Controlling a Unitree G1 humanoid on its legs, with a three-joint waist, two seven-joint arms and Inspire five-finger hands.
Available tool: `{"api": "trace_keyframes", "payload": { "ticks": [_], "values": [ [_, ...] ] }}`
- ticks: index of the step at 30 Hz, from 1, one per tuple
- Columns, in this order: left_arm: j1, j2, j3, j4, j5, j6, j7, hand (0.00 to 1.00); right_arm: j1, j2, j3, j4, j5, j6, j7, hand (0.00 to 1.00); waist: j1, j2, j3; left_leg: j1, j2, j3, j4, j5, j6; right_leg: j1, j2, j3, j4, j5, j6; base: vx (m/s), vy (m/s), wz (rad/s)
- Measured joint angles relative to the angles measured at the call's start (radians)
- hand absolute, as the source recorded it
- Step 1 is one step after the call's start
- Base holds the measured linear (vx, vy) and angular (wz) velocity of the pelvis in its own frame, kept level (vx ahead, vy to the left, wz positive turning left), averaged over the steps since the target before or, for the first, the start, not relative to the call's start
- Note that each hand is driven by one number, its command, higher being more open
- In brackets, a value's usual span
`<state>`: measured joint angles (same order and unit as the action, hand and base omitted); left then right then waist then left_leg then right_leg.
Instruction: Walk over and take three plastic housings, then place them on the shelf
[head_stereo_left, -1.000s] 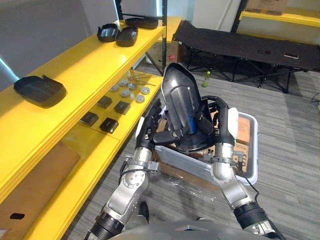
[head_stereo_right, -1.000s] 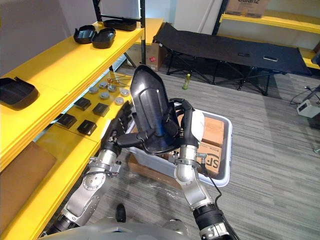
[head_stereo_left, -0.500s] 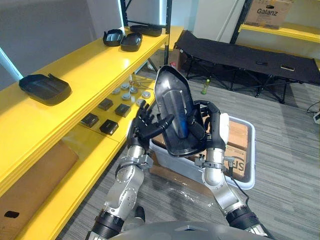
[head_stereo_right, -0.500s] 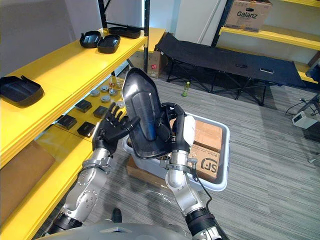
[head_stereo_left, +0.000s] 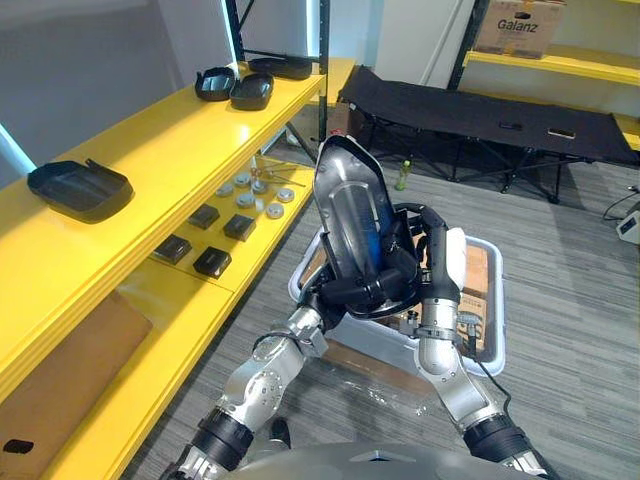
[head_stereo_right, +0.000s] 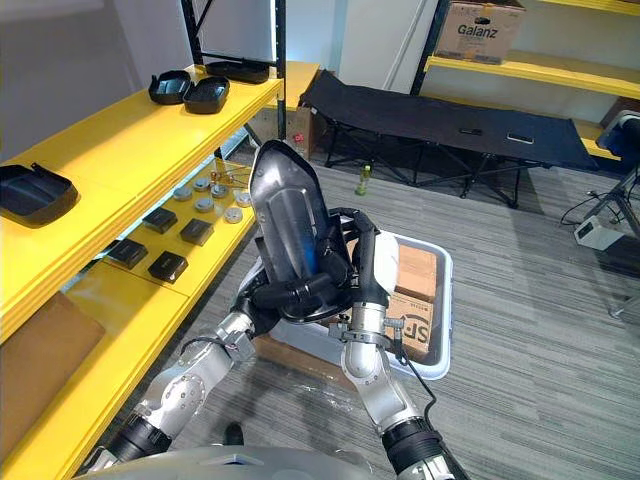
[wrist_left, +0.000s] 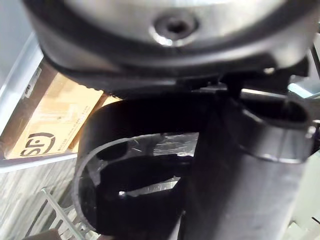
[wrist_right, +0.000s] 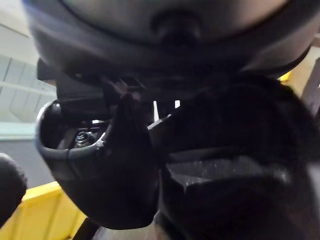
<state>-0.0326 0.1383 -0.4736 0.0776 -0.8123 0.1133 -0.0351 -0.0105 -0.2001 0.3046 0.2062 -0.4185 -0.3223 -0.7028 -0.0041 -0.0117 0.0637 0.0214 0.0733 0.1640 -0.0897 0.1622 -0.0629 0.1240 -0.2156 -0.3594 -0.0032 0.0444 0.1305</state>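
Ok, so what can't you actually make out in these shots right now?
- White bin: in the eye views, the held plastic housing hides its left part and contents.
- Small parts on the lower shelf: eye views, too small to identify.
- Plastic housing's underside: left wrist view, too close and dark to read.

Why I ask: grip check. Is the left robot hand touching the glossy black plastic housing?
Touching: left eye view shows the left robot hand open against the glossy black plastic housing.
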Motion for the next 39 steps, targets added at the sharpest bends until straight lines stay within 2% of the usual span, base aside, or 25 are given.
{"api": "trace_keyframes", "payload": {
  "ticks": [8,15,24,35,36,39],
  "values": [
    [0.000,0.025,-0.025,0.001,-0.105,-0.041,0.009,0.00,-0.001,0.000,0.000,0.000,0.001,-0.002,0.019,0.00,0.001,-0.004,-0.007,-0.002,0.004,0.002,0.000,-0.004,-0.006,0.000,0.013,-0.002,-0.006,0.003,0.001,0.00,-0.004,0.00],
    [0.002,0.026,0.022,0.004,-0.160,-0.059,0.047,0.00,-0.006,0.022,0.028,-0.032,-0.001,-0.083,0.017,0.00,-0.001,-0.007,-0.009,0.005,-0.002,0.001,0.000,0.001,-0.001,0.001,0.010,-0.010,0.005,-0.003,-0.005,0.00,0.000,0.00],
    [0.015,0.028,0.020,0.004,-0.168,-0.111,0.047,0.00,-0.005,0.041,0.040,-0.032,-0.001,-0.080,0.017,0.00,0.001,-0.017,-0.016,0.005,-0.006,-0.007,0.000,-0.001,-0.004,0.000,0.005,-0.020,0.017,-0.012,-0.008,-0.02,0.005,0.04],
    [0.043,0.027,0.020,0.003,-0.170,-0.130,0.048,0.00,0.015,0.049,0.053,-0.031,0.001,-0.080,0.016,0.00,0.001,-0.035,-0.025,0.004,-0.007,-0.006,0.000,-0.001,-0.004,-0.001,0.005,-0.022,0.016,-0.012,-0.009,0.00,0.000,0.00],
    [0.044,0.026,0.020,0.003,-0.162,-0.137,0.049,0.00,0.015,0.050,0.055,-0.031,0.002,-0.080,0.015,1.00,0.001,-0.035,-0.025,0.004,-0.007,-0.006,0.000,-0.001,-0.004,-0.001,0.005,-0.022,0.016,-0.012,-0.010,0.00,0.000,0.00],
    [0.045,0.018,0.021,0.002,-0.099,-0.173,0.062,0.00,0.017,0.059,0.058,-0.031,0.004,-0.081,0.014,1.00,0.002,-0.035,-0.025,0.004,-0.007,-0.006,0.000,-0.001,-0.004,-0.001,0.005,-0.023,0.016,-0.013,-0.011,0.00,0.000,0.00]
  ]
}}
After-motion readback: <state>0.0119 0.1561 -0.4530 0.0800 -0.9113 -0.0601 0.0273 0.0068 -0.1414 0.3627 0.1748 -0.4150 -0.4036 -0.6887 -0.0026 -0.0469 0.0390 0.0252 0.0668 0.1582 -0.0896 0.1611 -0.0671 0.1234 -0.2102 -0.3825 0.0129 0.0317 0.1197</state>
